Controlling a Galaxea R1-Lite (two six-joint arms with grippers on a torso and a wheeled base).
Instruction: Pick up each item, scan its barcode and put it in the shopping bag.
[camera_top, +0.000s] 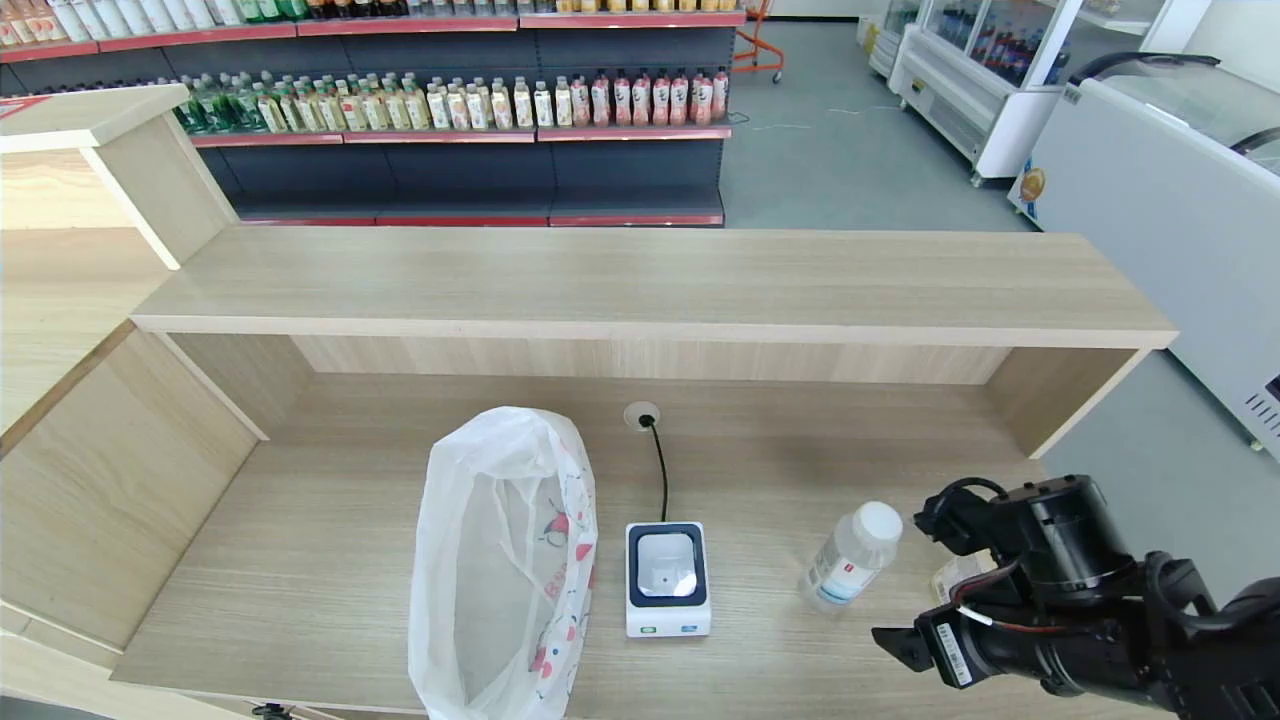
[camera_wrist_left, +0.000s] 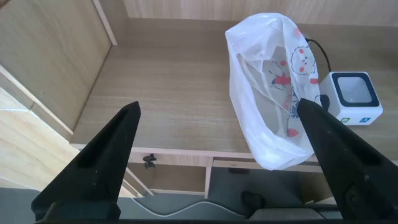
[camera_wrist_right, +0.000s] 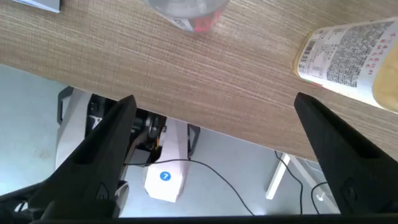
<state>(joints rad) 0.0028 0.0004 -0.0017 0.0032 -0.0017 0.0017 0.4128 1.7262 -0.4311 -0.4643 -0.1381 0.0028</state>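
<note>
Right gripper (camera_wrist_right: 214, 106): fingers wide apart, empty, poised over the front edge of the wooden counter desk (camera_top: 330, 560), arm low at its right end. Just beyond it, a labelled bottle (camera_wrist_right: 351, 59) stands upright. The clear bottle (camera_top: 852, 558) appears upright, white cap uppermost, right of the barcode scanner (camera_top: 667, 578). Left gripper (camera_wrist_left: 217, 112): spread, empty, raised in front of the counter, left of the open shopping bag (camera_top: 500, 560). Drink shelves (camera_top: 450, 100) stand behind.

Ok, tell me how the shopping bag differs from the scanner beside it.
The shopping bag is soft, translucent plastic with red print; the scanner is a rigid white box with a dark-framed window. The bag stands taller and wider, mouth open; the scanner is small and squat. Both sit on the wooden counter.
</note>
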